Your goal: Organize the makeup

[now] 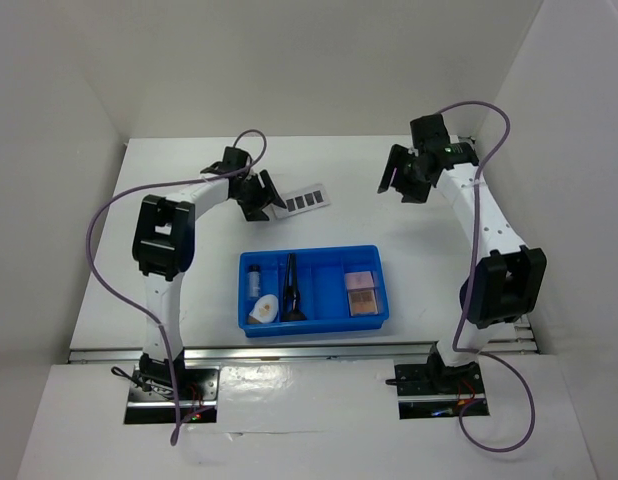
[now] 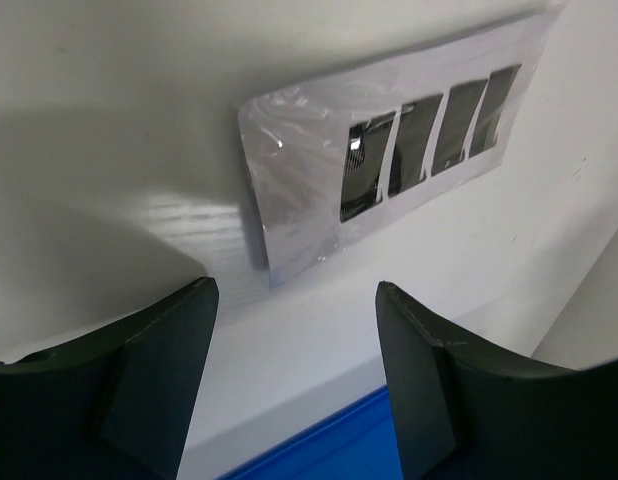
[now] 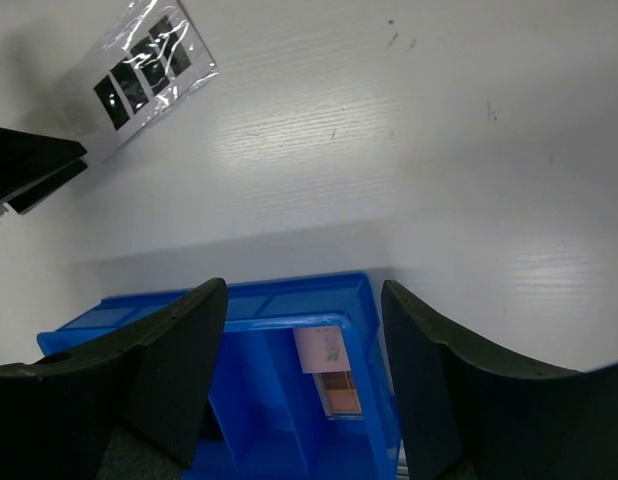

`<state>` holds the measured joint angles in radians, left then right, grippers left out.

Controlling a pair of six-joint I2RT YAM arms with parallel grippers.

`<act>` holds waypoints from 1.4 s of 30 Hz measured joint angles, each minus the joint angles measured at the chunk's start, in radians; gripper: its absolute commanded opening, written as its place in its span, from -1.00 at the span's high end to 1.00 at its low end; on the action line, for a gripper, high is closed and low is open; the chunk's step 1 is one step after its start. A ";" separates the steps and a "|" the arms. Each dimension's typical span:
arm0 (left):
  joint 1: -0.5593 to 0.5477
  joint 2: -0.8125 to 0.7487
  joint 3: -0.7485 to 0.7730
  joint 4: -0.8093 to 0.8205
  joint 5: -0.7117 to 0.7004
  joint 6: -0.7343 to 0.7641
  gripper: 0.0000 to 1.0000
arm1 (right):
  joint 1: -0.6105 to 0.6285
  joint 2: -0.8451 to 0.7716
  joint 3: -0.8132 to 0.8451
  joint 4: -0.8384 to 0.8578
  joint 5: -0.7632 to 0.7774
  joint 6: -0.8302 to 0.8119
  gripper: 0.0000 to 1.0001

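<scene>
The clear palette with dark pans [image 1: 301,200] [image 2: 389,170] [image 3: 144,70] lies flat on the table behind the blue tray [image 1: 314,326]. My left gripper [image 1: 267,196] [image 2: 297,290] hovers open just at the palette's left end, nothing between its fingers. In the tray sit a black-capped vial [image 1: 255,278], a white oval piece [image 1: 264,310], black brushes [image 1: 291,290] and two pink and tan squares [image 1: 361,283] [image 3: 321,350]. Further right, above the table behind the tray's right end, my right gripper [image 1: 392,178] [image 3: 304,290] is open and empty.
White walls close in the table at the back and on both sides. The tray's far rim [image 2: 329,445] [image 3: 289,300] lies in front of both grippers. The left gripper's fingers [image 3: 29,170] show at the left edge of the right wrist view.
</scene>
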<state>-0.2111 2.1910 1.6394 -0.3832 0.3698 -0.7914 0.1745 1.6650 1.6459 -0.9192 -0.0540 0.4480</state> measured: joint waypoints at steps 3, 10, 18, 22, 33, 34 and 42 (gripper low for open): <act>0.001 0.023 0.026 0.009 -0.001 -0.006 -0.55 | -0.016 -0.006 -0.010 -0.010 0.011 0.003 -0.41; 0.001 0.037 0.032 0.063 -0.009 -0.025 -0.53 | -0.029 -0.010 -0.016 -0.029 0.031 0.003 -0.41; 0.000 0.069 0.050 0.127 0.009 -0.055 -0.37 | -0.029 -0.010 -0.016 -0.043 0.037 0.003 -0.41; -0.005 0.084 0.059 0.145 0.010 -0.057 -0.07 | -0.029 -0.010 -0.016 -0.045 0.040 0.003 -0.41; -0.020 0.106 0.064 0.150 -0.003 -0.044 1.00 | -0.029 -0.010 -0.027 -0.047 0.043 0.004 -0.41; -0.020 0.106 0.064 0.148 -0.001 -0.039 1.00 | -0.029 -0.010 -0.031 -0.047 0.043 0.004 -0.41; 0.016 0.009 0.067 0.133 0.130 0.053 1.00 | -0.029 -0.010 -0.037 -0.048 0.039 0.004 -0.41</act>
<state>-0.1951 2.2002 1.7061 -0.2501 0.5003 -0.7383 0.1452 1.6550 1.6093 -0.9668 -0.0154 0.4519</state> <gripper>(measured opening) 0.024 0.706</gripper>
